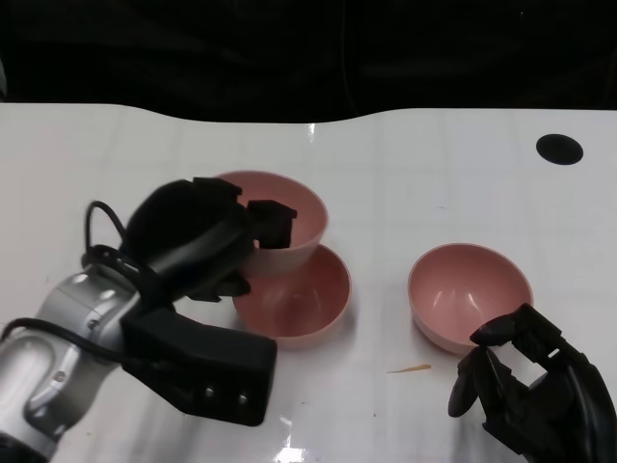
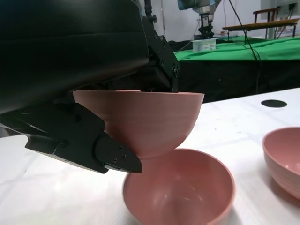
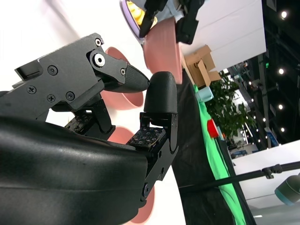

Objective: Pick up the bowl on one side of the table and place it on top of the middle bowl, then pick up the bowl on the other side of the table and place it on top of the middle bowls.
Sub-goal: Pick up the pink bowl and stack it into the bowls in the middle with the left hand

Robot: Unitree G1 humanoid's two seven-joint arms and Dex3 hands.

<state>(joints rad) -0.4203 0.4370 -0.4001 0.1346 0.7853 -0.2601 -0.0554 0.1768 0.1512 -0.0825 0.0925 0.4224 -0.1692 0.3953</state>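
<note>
Left hand (image 1: 217,236) grips the raised bowl (image 1: 289,214) by its rim, fingers inside and outside the wall, its base in the air, clear of the middle bowl (image 1: 297,297). Right wrist view confirms that gap; head view cannot. Right bowl (image 1: 469,294) stands apart on the white table (image 1: 434,174). Right hand (image 1: 535,386) holds nothing, fingers closed, just beside it near the table's near edge.

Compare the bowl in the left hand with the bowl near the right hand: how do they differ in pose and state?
The held bowl is gripped by the left hand and lifted over the middle bowl; the right-side bowl rests on the table, ungripped. The held bowl overlaps the middle bowl in the head view; the right-side bowl stands apart, just ahead of the right hand. Both are pink, round and upright.
</note>
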